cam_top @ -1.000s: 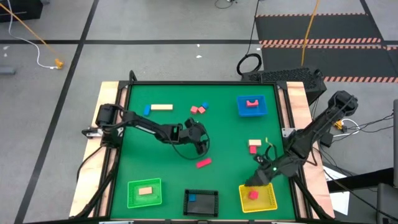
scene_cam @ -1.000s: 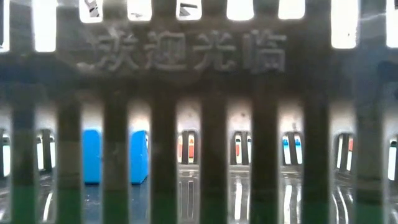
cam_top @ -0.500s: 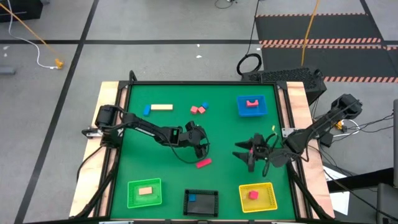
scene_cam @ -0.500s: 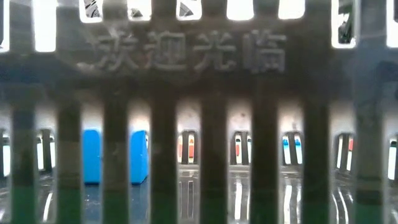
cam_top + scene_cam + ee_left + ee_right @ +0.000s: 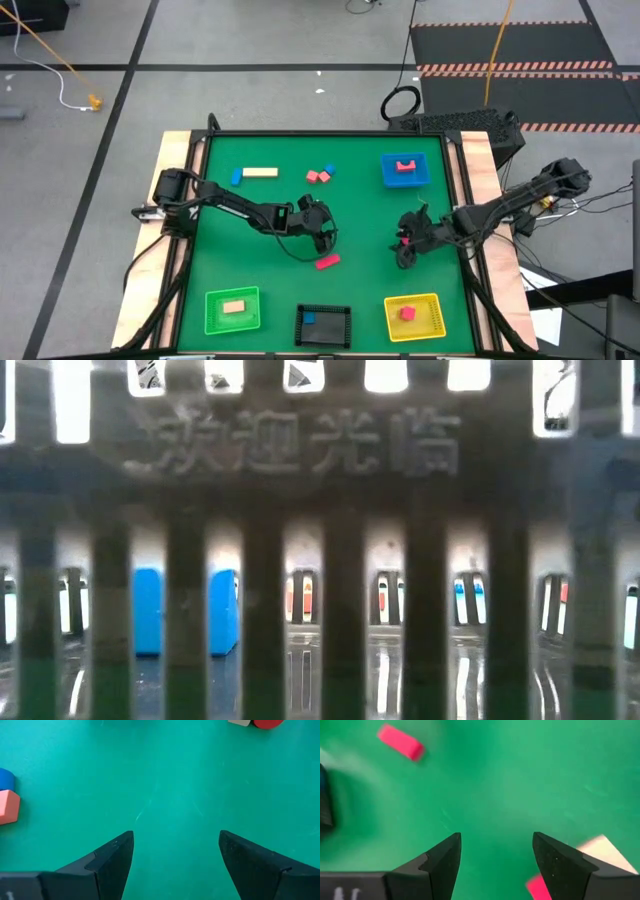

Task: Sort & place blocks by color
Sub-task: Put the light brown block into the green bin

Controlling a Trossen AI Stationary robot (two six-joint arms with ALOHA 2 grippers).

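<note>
Two tools are over the green desk [image 5: 360,290], both spread wide with nothing between their fingers. Taking the yellow mesh tray [image 5: 415,315] as landmark: it already holds one red block [image 5: 407,313], and the right tool [image 5: 405,243] hangs just beyond its far side, over a red and tan pair of blocks [image 5: 407,238] that the arm partly hides. In my judgement the step in hand is reaching for that red piece. The next move calls for centring the fingers on the red one alone, dropping, and closing without catching the tan neighbour. Left of the tray and a little beyond it lies a pink bar [image 5: 327,262], close under the waiting left tool [image 5: 318,229]. Far from the tray, across the desk, are a tan bar [image 5: 259,172], a blue block [image 5: 237,177] and a red-and-blue cluster [image 5: 320,175]
</note>
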